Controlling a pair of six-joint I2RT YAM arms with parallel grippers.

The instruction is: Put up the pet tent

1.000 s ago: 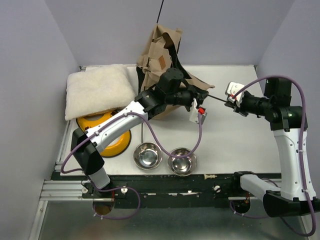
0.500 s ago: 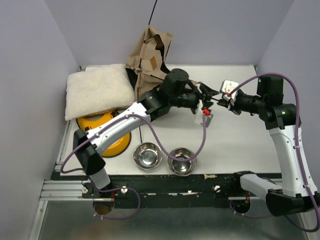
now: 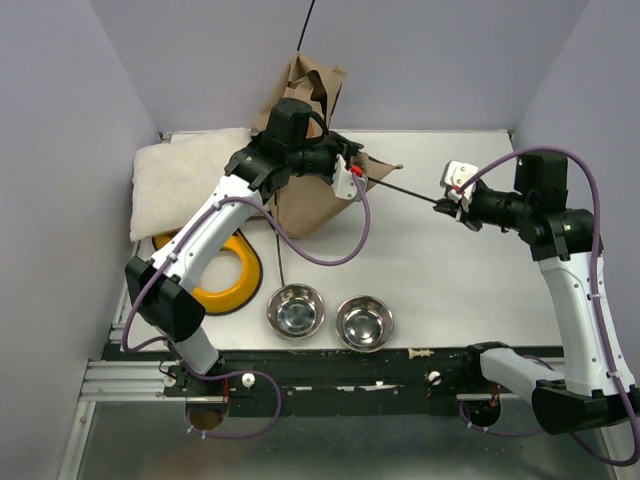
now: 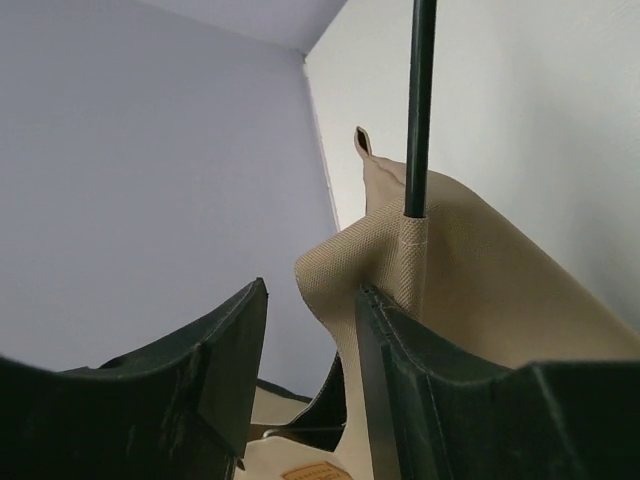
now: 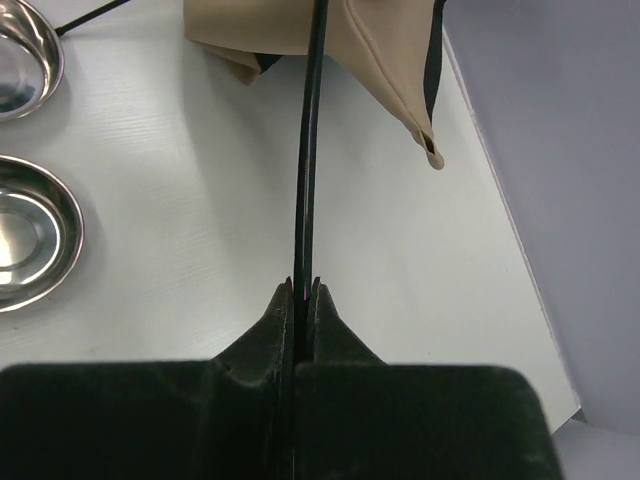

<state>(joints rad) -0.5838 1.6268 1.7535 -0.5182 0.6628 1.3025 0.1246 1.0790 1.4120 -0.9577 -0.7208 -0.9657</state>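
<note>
- Setting: a white table (image 3: 480,280) enclosed by pale lavender walls, seen from above, with both arm bases at the bottom edge of the frame
- Pet tent (image 3: 300,205): tan fabric with black trim, gathered in a loose, partly raised heap at the upper centre of the table, close to the back wall
- Black pole (image 3: 405,193): runs from the tent fabric rightward over the table to the right gripper; in the left wrist view it enters a stitched sleeve at the fabric's edge
- Second pole (image 3: 308,25): a thin black line rising from the top of the tent to the upper edge of the frame
- Left gripper (image 3: 352,180): at the right-hand side of the heap, fingers apart; a fold of tan fabric lies in the gap beside one finger, unpinched, and contact cannot be judged
- Right gripper (image 3: 442,205): right of centre, jaws pressed together on the end of the black pole
- Cream cushion (image 3: 185,180): upper left, just beside the tent, overlapping a yellow ring (image 3: 240,275) below it
- Steel bowl (image 3: 295,310) and second steel bowl (image 3: 365,322): side by side at lower centre, near the front edge, apart from the tent
</note>
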